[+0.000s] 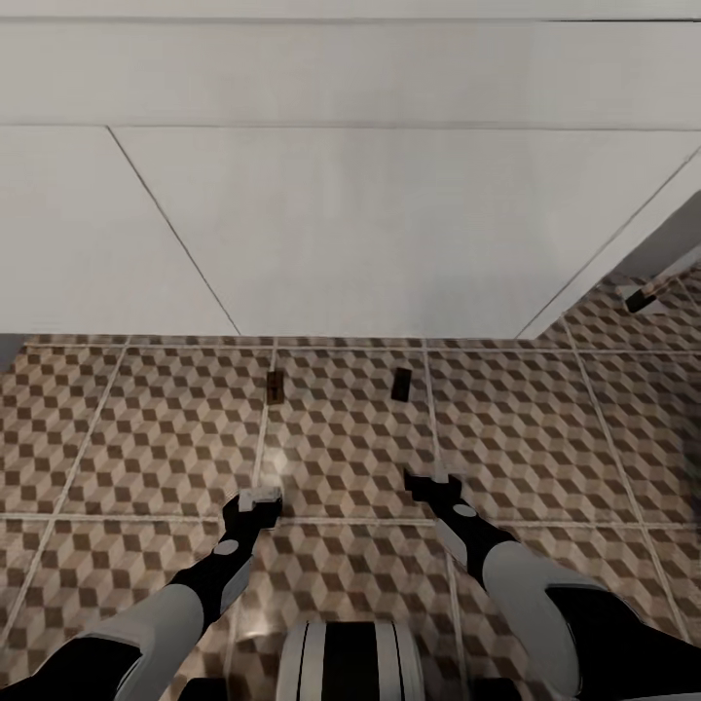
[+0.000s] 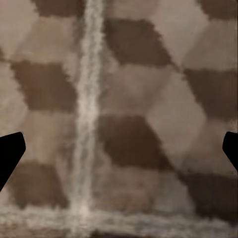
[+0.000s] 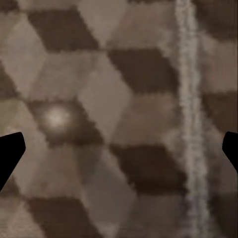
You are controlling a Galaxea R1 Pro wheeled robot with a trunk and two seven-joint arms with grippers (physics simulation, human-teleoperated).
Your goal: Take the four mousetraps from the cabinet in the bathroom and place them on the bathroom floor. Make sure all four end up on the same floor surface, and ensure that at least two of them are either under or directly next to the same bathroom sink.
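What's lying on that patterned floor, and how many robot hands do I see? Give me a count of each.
Mousetraps on the tiled floor: 2, the left mousetrap and the right mousetrap
Grippers: 2, the left gripper and the right gripper
Total: 4

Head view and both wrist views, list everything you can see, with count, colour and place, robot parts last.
Small flat brown mousetraps: two, dark brown, lying on the tiles near the white unit's base, one ahead of the left gripper, one ahead of the right gripper.
Wide white boxy sink unit: one, white, across the upper half of the head view.
Cube-pattern tiled bathroom floor: brown, beige and white, pale grout lines, across the lower half.
Small dark object: one, far right on the floor; too small to identify.
Left gripper: black and white, open, over tiles.
Right gripper: black and white, open, over tiles.
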